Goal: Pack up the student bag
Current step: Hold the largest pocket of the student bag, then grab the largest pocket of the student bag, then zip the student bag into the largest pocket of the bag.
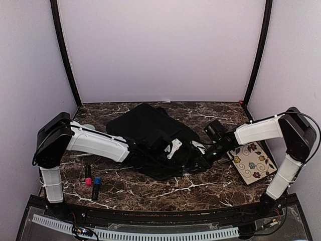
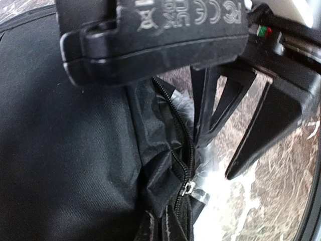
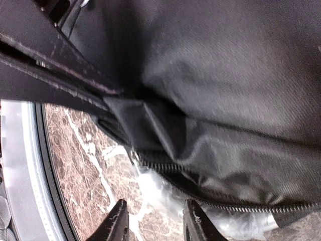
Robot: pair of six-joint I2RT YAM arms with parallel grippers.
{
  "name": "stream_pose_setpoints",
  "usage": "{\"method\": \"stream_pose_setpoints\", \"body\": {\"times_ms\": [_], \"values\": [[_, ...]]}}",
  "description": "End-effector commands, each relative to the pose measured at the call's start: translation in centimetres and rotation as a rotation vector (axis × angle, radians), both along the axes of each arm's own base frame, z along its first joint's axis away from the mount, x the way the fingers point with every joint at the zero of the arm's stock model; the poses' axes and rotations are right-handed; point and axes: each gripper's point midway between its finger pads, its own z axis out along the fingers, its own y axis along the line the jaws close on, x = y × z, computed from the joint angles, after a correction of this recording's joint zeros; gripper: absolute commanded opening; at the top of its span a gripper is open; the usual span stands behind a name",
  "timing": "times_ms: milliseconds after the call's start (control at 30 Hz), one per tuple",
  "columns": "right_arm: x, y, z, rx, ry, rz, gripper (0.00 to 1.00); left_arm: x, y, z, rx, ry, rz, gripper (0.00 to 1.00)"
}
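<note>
The bench (image 1: 150, 193) carries the bag (image 1: 145, 125) lying flat at its middle, and everything else is placed from it. The left arm (image 1: 98, 143) reaches in over the bag's left side and the right arm (image 1: 258, 131) over its right, so both wrists meet at its near edge.

A flowered pad (image 1: 252, 161) lies to the right of the bag (notebook or pouch, I cannot tell). Two markers (image 1: 92, 181) lie well apart from it on the left.

The zipper (image 2: 183, 150) runs along the bag's near edge. Clear plastic (image 2: 200, 165) shows just outside it.

The left jaws are closed, right beside the zipper. Whether they have pinched cloth or plastic, I cannot tell. The right jaws stand partly open with nothing between them, just below the zipper line.

The bag looks limp and soft, so it should sag and fold rather than keep its shape, and its mouth will likely fall shut unless held. It seems neither fragile nor heavy. The seam beside the zipper is probably the firmest place to grip, or else the pull (image 2: 188, 188). The plastic would likely slip.
</note>
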Motion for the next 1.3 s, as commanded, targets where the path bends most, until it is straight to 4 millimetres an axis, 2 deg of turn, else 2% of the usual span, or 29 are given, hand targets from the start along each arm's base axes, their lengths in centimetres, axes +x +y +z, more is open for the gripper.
{"method": "stream_pose_setpoints", "body": {"times_ms": [0, 200, 300, 400, 467, 633, 767, 900, 1033, 1267], "values": [[0.7, 1.4, 0.9, 0.06, -0.022, 0.002, 0.39, -0.2, -1.6, 2.6, -0.149, 0.028, 0.02, 0.0], [1.0, 2.7, 0.9, 0.087, 0.01, 0.0, 0.46, -0.1, -1.9, 3.7, -0.221, 0.046, 0.048, 0.0], [1.0, 3.0, 0.9, 0.097, 0.013, -0.009, 0.46, 0.0, -2.1, 4.4, -0.256, 0.047, 0.062, 0.0], [2.0, 3.1, 1.4, 0.115, -0.042, -0.053, 0.43, -0.2, -2.5, 5.0, -0.289, 0.059, 0.051, 0.0], [2.4, 3.2, 1.8, 0.13, -0.069, -0.07, 0.37, -0.3, -2.6, 5.1, -0.294, 0.062, 0.049, 0.0], [2.8, 3.2, 2.5, 0.133, -0.091, -0.078, 0.13, -0.1, -2.3, 4.6, -0.271, 0.054, 0.057, 0.0], [2.0, 2.2, 2.4, 0.08, -0.095, -0.059, 0.0, 0.0, -1.9, 4.1, -0.232, 0.031, 0.053, 0.0], [1.8, 0.1, 1.8, -0.024, -0.121, -0.051, 0.0, 0.1, -1.4, 4.0, -0.2, 0.008, 0.05, 0.0], [2.6, -2.1, 0.9, -0.103, -0.111, -0.083, 0.0, -0.2, -1.0, 3.9, -0.183, 0.004, 0.037, 0.0], [5.0, -4.8, -0.2, -0.188, -0.135, -0.164, 0.0, -0.5, 0.1, 3.7, -0.152, -0.003, 0.036, 0.0]]}}
